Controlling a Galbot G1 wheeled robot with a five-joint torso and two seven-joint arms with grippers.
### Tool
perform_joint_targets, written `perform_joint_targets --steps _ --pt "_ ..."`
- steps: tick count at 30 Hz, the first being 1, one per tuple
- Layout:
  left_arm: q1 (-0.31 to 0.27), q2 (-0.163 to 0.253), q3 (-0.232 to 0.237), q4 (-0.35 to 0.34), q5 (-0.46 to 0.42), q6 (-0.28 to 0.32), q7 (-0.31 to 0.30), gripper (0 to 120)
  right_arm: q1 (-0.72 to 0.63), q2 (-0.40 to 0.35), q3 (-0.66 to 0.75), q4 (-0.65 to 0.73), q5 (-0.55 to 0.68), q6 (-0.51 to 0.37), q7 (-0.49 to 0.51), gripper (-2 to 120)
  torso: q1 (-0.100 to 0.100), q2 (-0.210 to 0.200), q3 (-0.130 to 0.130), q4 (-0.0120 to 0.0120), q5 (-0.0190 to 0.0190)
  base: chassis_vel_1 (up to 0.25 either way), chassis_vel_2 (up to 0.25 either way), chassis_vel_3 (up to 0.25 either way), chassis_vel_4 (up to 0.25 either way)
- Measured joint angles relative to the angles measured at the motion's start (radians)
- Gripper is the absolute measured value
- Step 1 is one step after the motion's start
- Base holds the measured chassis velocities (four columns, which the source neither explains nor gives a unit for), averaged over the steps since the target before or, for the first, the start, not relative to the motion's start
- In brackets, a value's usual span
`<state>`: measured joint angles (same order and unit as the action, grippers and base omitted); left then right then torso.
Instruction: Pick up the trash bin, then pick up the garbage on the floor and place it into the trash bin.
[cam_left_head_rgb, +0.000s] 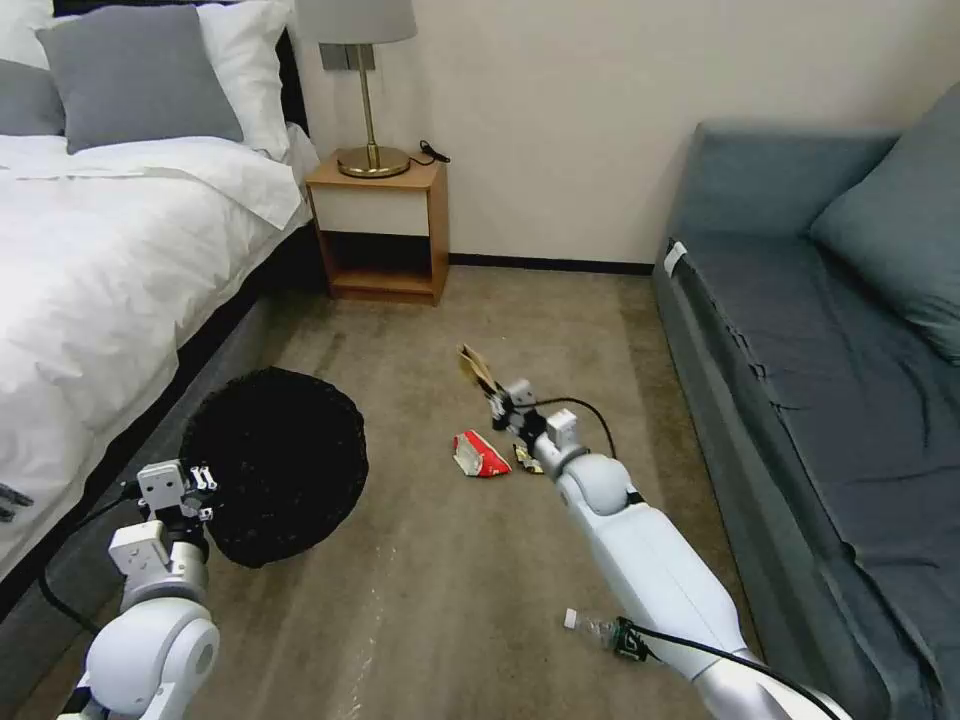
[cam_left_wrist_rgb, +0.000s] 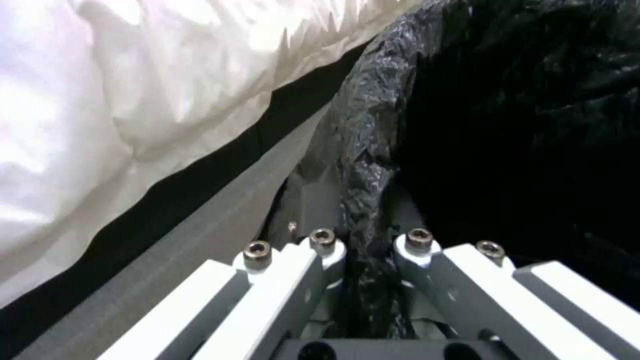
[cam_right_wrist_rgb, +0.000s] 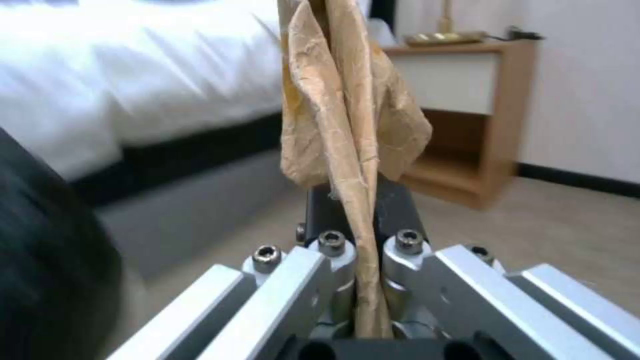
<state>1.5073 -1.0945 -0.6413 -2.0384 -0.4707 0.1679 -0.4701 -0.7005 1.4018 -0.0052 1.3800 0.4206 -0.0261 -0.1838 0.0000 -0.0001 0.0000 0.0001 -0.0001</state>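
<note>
Nearest the head camera, the white left arm rises from the lower left, its left end effector (cam_left_head_rgb: 200, 490) clamped on the rim of the small round trash bin wrapped in crinkly black plastic (cam_left_head_rgb: 275, 462); in the left wrist view the fingers (cam_left_wrist_rgb: 325, 250) pinch a fold of the black bag (cam_left_wrist_rgb: 363, 210), with the bin's dark interior to one side. The bin sits just beside the grey base of the white-sheeted bed (cam_left_head_rgb: 120, 250). The white right arm extends forward and up from the lower right across the beige carpeted floor (cam_left_head_rgb: 420, 600), its right end effector (cam_left_head_rgb: 500, 393) clenched on the crumpled brown paper bag (cam_left_head_rgb: 476, 368); in the right wrist view the bag (cam_right_wrist_rgb: 347, 110) stands upright between the closed fingers (cam_right_wrist_rgb: 331, 250). On the floor close under the right wrist lie the red-and-white snack packet (cam_left_head_rgb: 480, 455) and, touching the arm's outline, the gold-silver foil wrapper (cam_left_head_rgb: 526, 460). A clear plastic bottle with a green label (cam_left_head_rgb: 600, 630) lies nearer the robot, partly covered by the right forearm. Beyond stand a wooden nightstand (cam_left_head_rgb: 385, 230) carrying a brass lamp (cam_left_head_rgb: 365, 100), and to the right a blue-grey sofa (cam_left_head_rgb: 830, 350).
</note>
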Motion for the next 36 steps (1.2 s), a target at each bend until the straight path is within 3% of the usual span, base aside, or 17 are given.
perform_joint_targets --steps 4,13,20,36 --pt "0.001 -0.003 0.004 0.0 -0.002 -0.003 -0.001 3 -0.001 0.028 -0.056 0.075 0.11 -0.039 0.019 0 0.0 0.0 0.0 -0.0001 -0.0001 0.0 0.0 0.0 0.0" --pt "0.01 -0.009 0.007 -0.06 -0.03 0.015 -0.005 3 -0.057 0.111 -0.122 0.127 0.217 -0.082 0.056 0 0.0 0.0 0.0 0.0 -0.0001 0.0 0.0 0.0 0.0" --pt "0.007 -0.016 0.019 -0.054 -0.031 0.017 -0.008 3 -0.111 0.154 -0.152 0.157 0.219 -0.097 0.058 0 0.0 0.0 0.0 0.0 -0.0002 0.0 0.0 0.0 0.0" --pt "-0.013 -0.036 0.072 -0.05 -0.032 0.025 -0.01 3 -0.167 0.165 -0.187 0.108 0.124 -0.08 0.038 0 0.0 0.0 0.0 -0.0001 0.0 0.0 0.0 0.0 0.0"
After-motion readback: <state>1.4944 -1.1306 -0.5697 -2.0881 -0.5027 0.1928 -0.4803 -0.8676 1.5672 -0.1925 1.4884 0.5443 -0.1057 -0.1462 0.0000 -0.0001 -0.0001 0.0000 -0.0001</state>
